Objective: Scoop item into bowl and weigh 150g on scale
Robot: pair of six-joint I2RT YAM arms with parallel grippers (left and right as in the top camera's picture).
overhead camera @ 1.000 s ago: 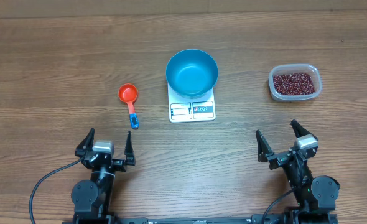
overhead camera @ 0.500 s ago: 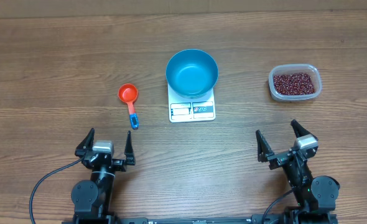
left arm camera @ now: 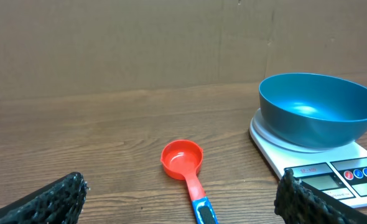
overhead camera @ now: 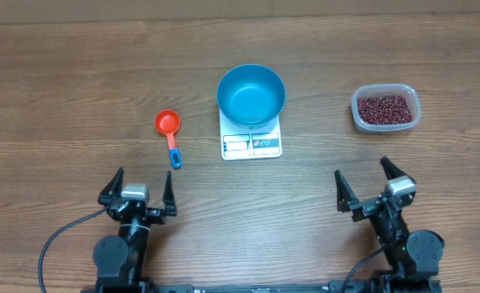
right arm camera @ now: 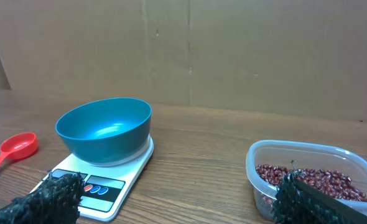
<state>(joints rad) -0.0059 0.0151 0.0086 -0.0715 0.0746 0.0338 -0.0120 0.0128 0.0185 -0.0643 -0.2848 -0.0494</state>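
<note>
The blue bowl stands empty on the white scale at the table's middle. Dark red beans fill a clear plastic tub at the right. An orange scoop with a blue handle lies left of the scale. My left gripper is open near the front edge, just short of the scoop's handle. At the front right, below the tub, my right gripper is open too. Neither holds anything.
A brown cardboard wall closes off the far side of the wooden table. Black cables run from the arm bases at the front edge.
</note>
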